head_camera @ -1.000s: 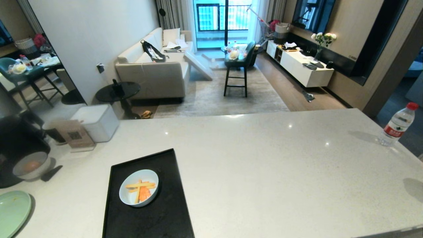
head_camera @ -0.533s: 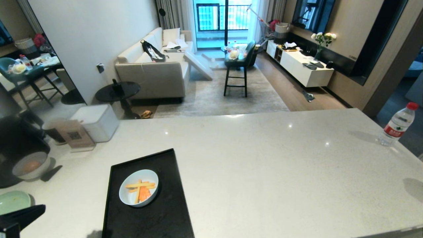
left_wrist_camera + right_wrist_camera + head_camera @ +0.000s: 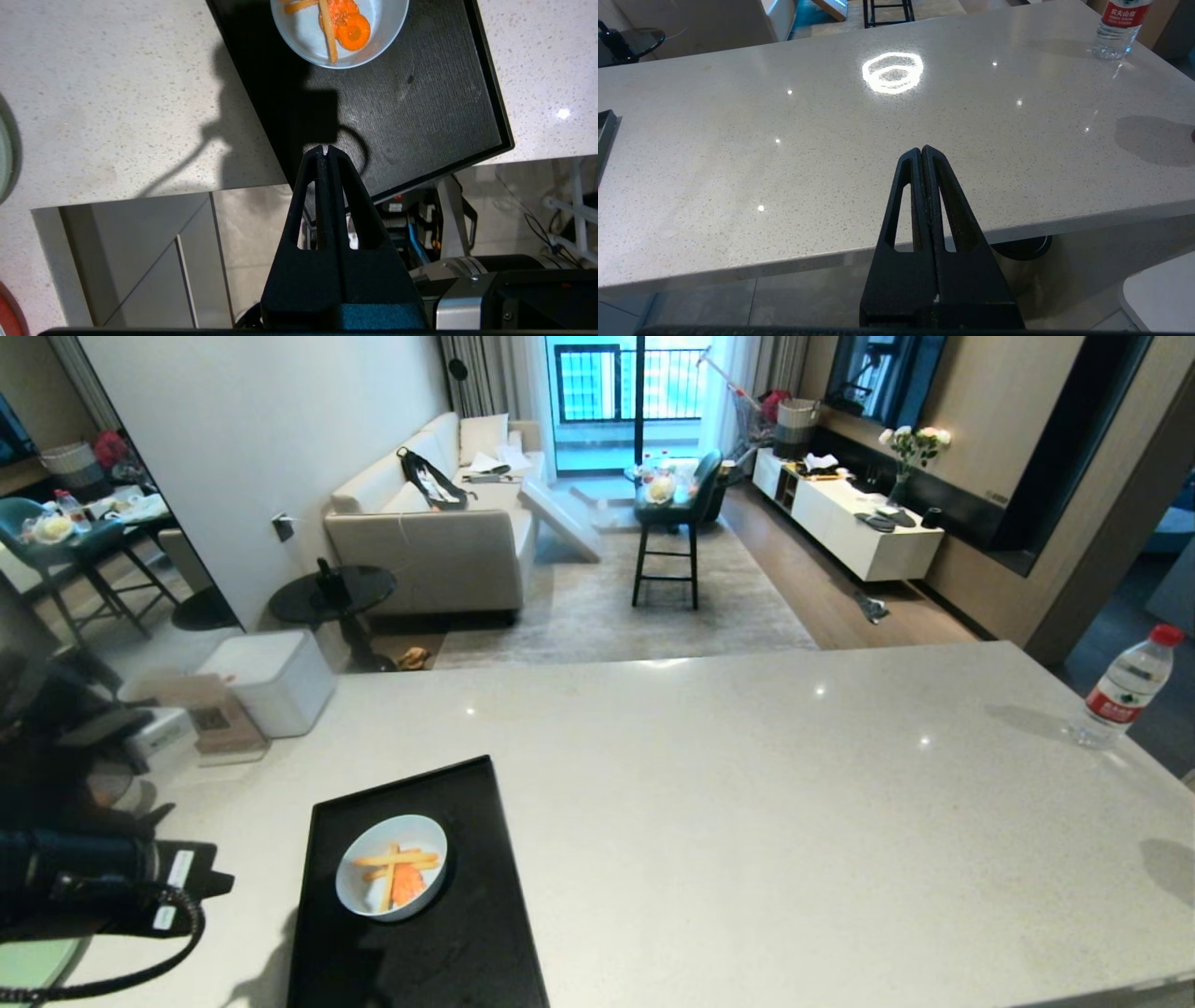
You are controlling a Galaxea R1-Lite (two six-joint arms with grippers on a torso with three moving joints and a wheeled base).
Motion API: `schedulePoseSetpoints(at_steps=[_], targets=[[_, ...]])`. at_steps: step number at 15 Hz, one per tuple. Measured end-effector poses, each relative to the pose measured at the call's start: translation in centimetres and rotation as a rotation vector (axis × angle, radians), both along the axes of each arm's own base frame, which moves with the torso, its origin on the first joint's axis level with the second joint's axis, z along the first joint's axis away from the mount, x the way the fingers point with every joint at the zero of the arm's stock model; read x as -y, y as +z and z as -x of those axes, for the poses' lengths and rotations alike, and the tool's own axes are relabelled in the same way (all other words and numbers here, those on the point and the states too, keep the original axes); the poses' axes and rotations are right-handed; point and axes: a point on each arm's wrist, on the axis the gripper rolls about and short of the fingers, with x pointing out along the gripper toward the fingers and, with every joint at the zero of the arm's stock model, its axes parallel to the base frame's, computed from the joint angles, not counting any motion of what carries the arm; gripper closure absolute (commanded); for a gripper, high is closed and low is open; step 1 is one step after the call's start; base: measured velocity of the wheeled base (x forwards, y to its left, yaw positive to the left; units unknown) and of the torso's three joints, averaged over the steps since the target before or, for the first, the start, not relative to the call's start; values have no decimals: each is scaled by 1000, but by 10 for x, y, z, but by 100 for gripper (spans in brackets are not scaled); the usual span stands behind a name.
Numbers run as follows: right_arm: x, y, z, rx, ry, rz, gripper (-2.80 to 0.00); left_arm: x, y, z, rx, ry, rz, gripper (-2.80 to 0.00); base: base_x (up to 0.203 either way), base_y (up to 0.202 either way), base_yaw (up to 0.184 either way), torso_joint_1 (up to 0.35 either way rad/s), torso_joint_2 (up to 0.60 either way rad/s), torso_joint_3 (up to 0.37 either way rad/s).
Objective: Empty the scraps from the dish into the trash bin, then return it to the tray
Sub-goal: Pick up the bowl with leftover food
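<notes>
The left gripper (image 3: 325,150) hangs above the near edge of the tray (image 3: 420,107). Its two black fingers are pressed tight together, and it holds nothing. The fingers are long and thin, with a hole cut through each one. The arm makes a dark shadow on the tray and on the counter (image 3: 117,93) beside it. In the head view, the left arm (image 3: 84,887) shows at the left edge, dark and round, with a black cable looping under it.

The tray is flat, black and a bit rough, with a low rim. It lies on the counter with one corner sticking out past the edge. The dish (image 3: 339,32) sits on the tray, well apart from the gripper. It is small, round and shiny, pale blue-white. The scraps (image 3: 343,25) lie inside it: thin yellow sticks and orange round bits. Nothing stands between the gripper and the dish.

The counter is smooth, pale stone with tiny specks. A green plate (image 3: 28,961) peeks out under the left arm. A white box (image 3: 271,681) sits at the far left of the counter. A clear water bottle (image 3: 1125,689) with a red cap stands far off on the right.

The right gripper (image 3: 922,151) waits just off the counter's near edge, also squeezed closed and empty.
</notes>
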Motion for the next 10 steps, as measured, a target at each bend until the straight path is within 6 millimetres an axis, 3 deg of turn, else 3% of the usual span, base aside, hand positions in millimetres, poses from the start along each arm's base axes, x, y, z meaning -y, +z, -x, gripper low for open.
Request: schedulePoseSetpoints(at_steps=[1,2,3,7,10], targets=[[0,0,0,0,0,0,0,2,-4,-11,-38,7,5,0,0,0,0,0,0,0],[0,0,0,0,0,0,0,3,-8,-21,-68,19,13,-22,0,0,0,0,0,0],[0,0,0,0,0,0,0,5,-11,-31,-95,39,28,-280,0,0,0,0,0,0],[0,0,0,0,0,1,0,16,-24,-64,-147,154,124,-280,0,0,0,0,0,0],[0,0,0,0,0,0,0,18,-36,-78,-183,233,167,-280,0,0,0,0,0,0]])
